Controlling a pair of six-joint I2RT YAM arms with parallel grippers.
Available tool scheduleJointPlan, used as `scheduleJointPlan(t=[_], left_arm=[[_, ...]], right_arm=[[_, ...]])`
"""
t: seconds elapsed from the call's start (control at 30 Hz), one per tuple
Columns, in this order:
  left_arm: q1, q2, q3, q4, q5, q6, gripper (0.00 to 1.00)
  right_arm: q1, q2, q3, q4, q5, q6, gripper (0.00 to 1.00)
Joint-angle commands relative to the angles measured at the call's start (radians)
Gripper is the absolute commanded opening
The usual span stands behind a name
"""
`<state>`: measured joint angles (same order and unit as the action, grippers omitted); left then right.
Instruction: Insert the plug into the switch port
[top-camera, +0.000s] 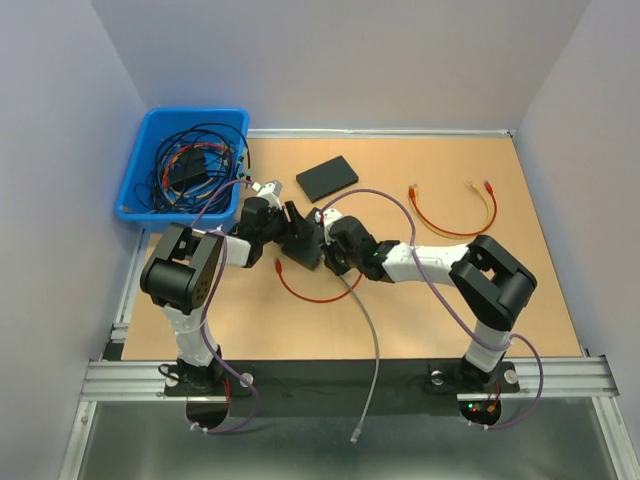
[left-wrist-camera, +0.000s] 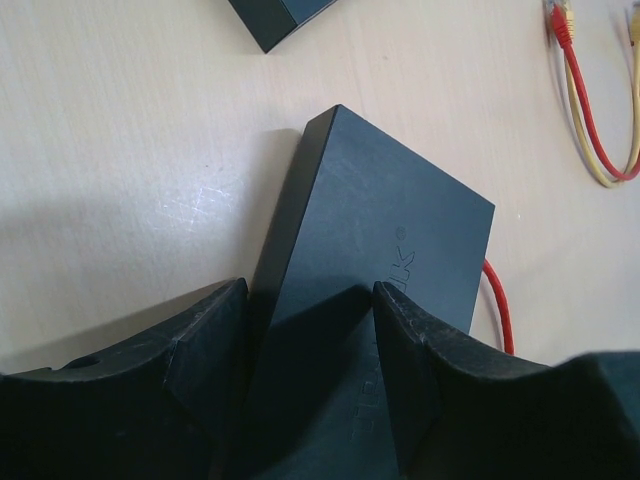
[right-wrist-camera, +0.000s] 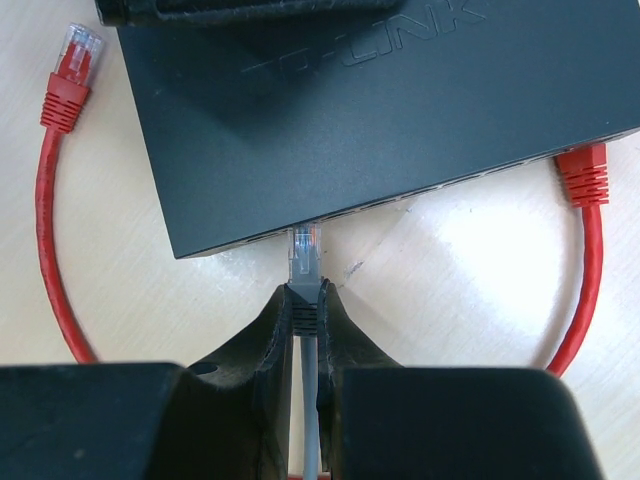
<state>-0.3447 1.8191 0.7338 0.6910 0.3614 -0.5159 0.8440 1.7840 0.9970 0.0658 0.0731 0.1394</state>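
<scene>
Your table (top-camera: 540, 320) is carrying a blue bin (top-camera: 196, 113) of tangled cables at its far left corner; both your arms are meeting left of the table's middle. There your left gripper (left-wrist-camera: 310, 310) is bracing the black switch (left-wrist-camera: 390, 210), one finger over its top and the other by its back edge. A second black box (top-camera: 327, 177) is lying nearer the far edge; red (top-camera: 440, 215) and yellow (top-camera: 487, 205) cables are lying toward the far right corner. A red cable (right-wrist-camera: 45, 230) is looping under the switch, one boot against its port face, the other end lying free. Your right gripper (right-wrist-camera: 305, 300) is pinching the grey cable (top-camera: 372, 350) just behind the plug (right-wrist-camera: 304, 250); the plug's clear tip is meeting the port face; you cannot tell whether it is seated.
</scene>
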Motion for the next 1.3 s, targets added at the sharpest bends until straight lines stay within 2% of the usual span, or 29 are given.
scheduleJointPlan(t=[0.0, 0.37, 0.63, 0.77, 0.87, 1.0, 1.13, 1.17, 1.23, 1.27], left_arm=[[-0.016, 0.078, -0.042, -0.252, 0.045, 0.011, 0.65], [-0.013, 0.048, -0.043, -0.251, 0.044, 0.016, 0.67], [-0.013, -0.007, -0.014, -0.384, -0.047, 0.020, 0.68], [-0.014, -0.035, -0.031, -0.421, -0.058, -0.038, 0.68], [-0.017, -0.095, -0.069, -0.439, -0.077, -0.064, 0.68], [-0.019, -0.237, -0.088, -0.531, -0.159, -0.059, 0.68], [-0.017, -0.351, -0.076, -0.603, -0.217, -0.058, 0.70], [-0.019, -0.371, -0.062, -0.620, -0.240, -0.052, 0.71], [-0.019, -0.440, -0.050, -0.651, -0.246, -0.039, 0.71], [-0.022, -0.469, -0.048, -0.654, -0.240, -0.024, 0.72]], right_arm=[[-0.005, 0.011, -0.034, 0.127, -0.015, 0.020, 0.00], [-0.006, -0.095, -0.135, 0.129, -0.042, 0.057, 0.00], [-0.006, -0.143, -0.147, 0.129, -0.065, 0.080, 0.00], [-0.006, -0.127, -0.123, 0.127, -0.065, 0.086, 0.01], [-0.005, -0.146, -0.123, 0.126, -0.039, 0.095, 0.00], [-0.005, -0.276, -0.158, 0.115, -0.059, 0.120, 0.01], [-0.005, -0.398, -0.182, 0.089, -0.249, 0.132, 0.01], [-0.005, -0.419, -0.179, 0.086, -0.372, 0.143, 0.00], [-0.005, -0.460, -0.173, 0.086, -0.503, 0.167, 0.00], [-0.005, -0.466, -0.160, 0.088, -0.639, 0.193, 0.00]])
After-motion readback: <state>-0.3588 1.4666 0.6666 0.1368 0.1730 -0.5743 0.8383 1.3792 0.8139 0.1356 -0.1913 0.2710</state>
